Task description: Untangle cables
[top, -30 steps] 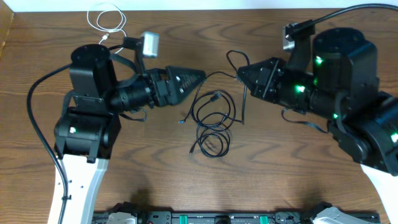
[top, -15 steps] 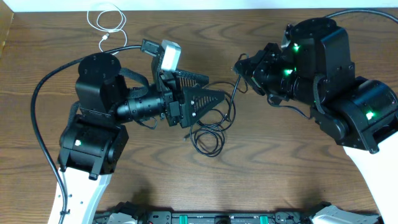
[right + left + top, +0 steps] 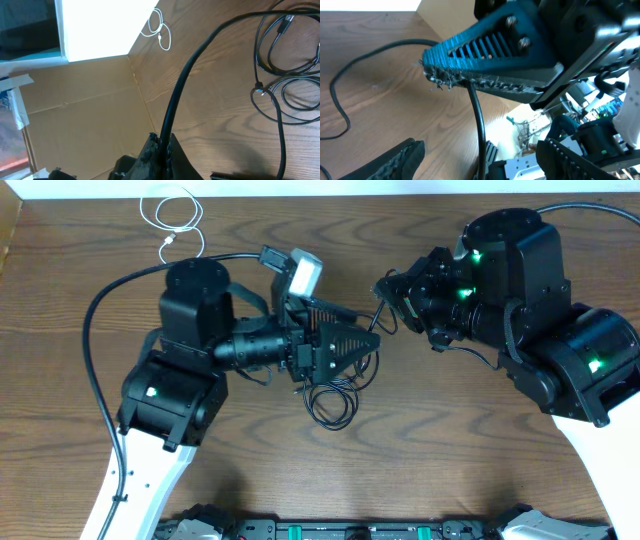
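Tangled black cables [image 3: 336, 406] lie in loops on the wooden table [image 3: 450, 440] at the middle. My right gripper [image 3: 386, 288] is shut on one black cable [image 3: 186, 75] and holds its end lifted above the table. This cable hangs down between the open fingers of my left gripper [image 3: 485, 162], which touch nothing. In the overhead view my left gripper [image 3: 366, 344] sits over the upper part of the pile and hides it. The right wrist view shows the black loops [image 3: 287, 75] on the table. A short white cable [image 3: 170, 212] lies apart at the far left.
The thick black wire of the left arm [image 3: 95, 330] arcs over the table's left side. Cardboard [image 3: 85, 115] stands beyond the table's far left edge. The white cable also shows in the right wrist view [image 3: 160, 30]. A dark rail [image 3: 330, 530] runs along the front edge.
My left arm has swung right and its gripper now sits over the cable pile, close to the right gripper. My right gripper lifted its black cable earlier and now holds still.
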You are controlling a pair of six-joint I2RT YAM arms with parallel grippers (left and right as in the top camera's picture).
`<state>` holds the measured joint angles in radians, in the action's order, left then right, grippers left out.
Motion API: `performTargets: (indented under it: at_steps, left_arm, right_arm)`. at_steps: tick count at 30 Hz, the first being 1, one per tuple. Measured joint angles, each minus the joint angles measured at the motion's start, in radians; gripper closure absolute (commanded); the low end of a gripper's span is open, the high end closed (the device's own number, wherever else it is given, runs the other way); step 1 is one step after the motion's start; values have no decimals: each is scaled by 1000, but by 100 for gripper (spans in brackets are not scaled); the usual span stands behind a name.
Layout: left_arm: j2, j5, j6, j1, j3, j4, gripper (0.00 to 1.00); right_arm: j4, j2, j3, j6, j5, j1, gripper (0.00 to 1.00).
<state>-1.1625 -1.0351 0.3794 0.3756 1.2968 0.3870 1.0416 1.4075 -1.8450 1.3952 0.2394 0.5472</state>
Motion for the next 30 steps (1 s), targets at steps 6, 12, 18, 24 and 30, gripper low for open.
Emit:
performTargets:
  at_steps: [6, 12, 18, 24, 30]
  left_arm:
    - [-5, 24, -18, 35, 0, 0, 34]
    - [-5, 37, -19, 40, 0, -8, 36]
    - [-5, 70, -21, 40, 0, -29, 37]
    - [-6, 77, -18, 40, 0, -24, 52]
    - [-24, 76, -22, 40, 0, -24, 54]
  right_arm:
    - [2, 0, 0, 3, -1, 0, 99]
    - [30, 0, 0, 3, -2, 4, 98]
    - [57, 0, 0, 3, -2, 11, 98]
    - [32, 0, 0, 3, 7, 11, 98]
    - [25, 0, 0, 1, 42, 11, 98]
